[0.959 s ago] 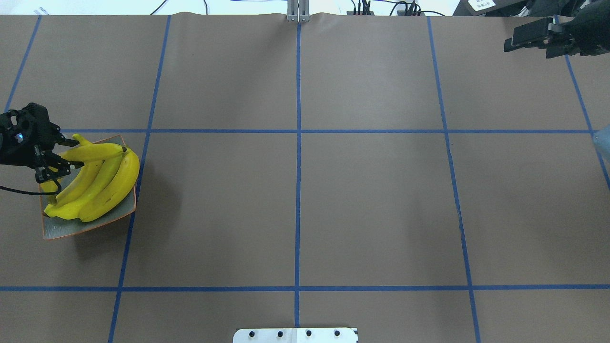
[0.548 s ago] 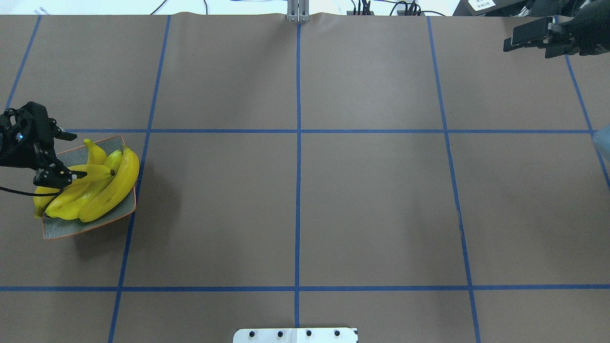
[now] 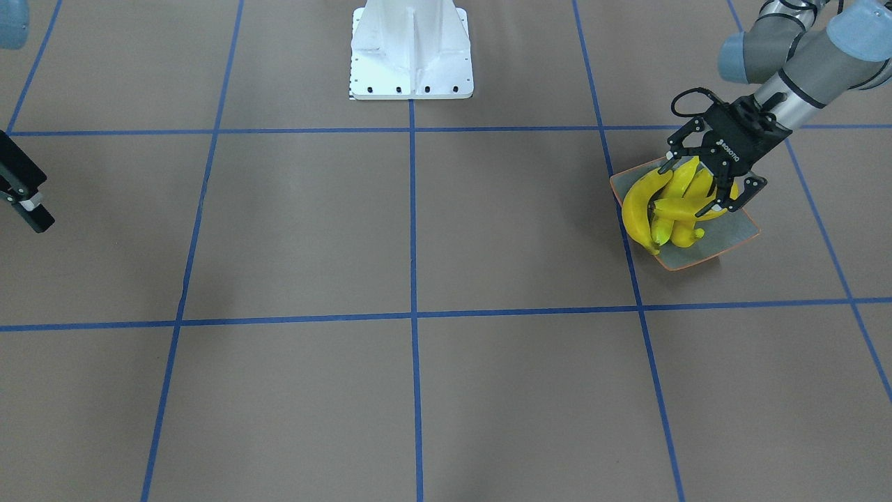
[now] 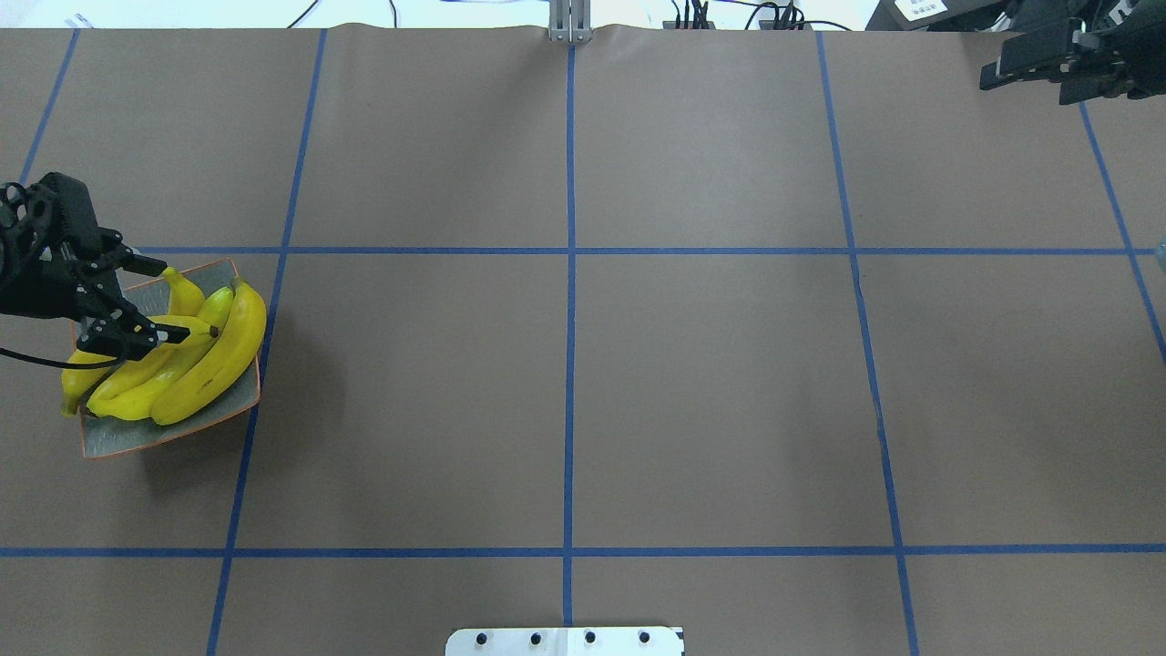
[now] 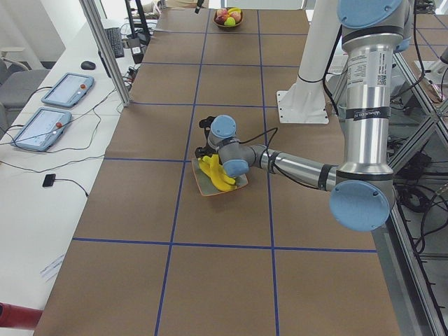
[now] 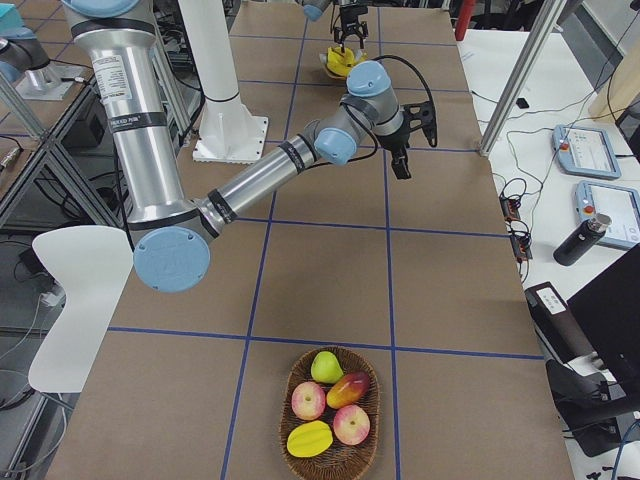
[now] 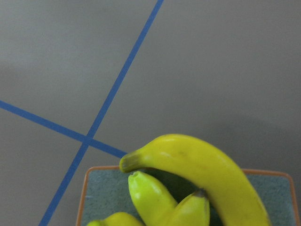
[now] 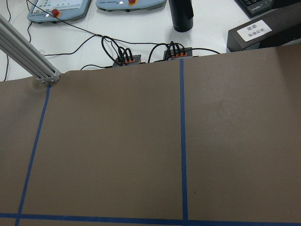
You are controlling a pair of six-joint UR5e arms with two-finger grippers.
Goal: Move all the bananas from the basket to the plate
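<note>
Several yellow bananas [image 4: 209,364] lie piled on the square grey-green plate [image 4: 182,428] with its orange rim, at the table's left end. My left gripper [image 4: 175,302] hangs open just over the pile, one finger on each side of the top banana, holding nothing. From across the table the same open left gripper [image 3: 686,189] stands over the bananas [image 3: 637,209] and plate [image 3: 725,240]. The left wrist view looks down on banana tips [image 7: 202,160] over the plate [image 7: 99,188]. My right gripper [image 4: 993,66] is open and empty at the far right corner. The basket [image 6: 330,465] holds other fruit.
The white robot base [image 3: 411,49] stands at the table's near-robot edge. Apples and other fruit fill the basket [image 5: 229,17] at the right end. Aluminium posts [image 5: 105,49] and control tablets [image 5: 42,129] line the operators' side. Blue tape lines grid the brown table.
The banana held over the plate a second ago now lies on the pile. My left gripper has opened and drawn back slightly. My right gripper has stayed about where it was.
</note>
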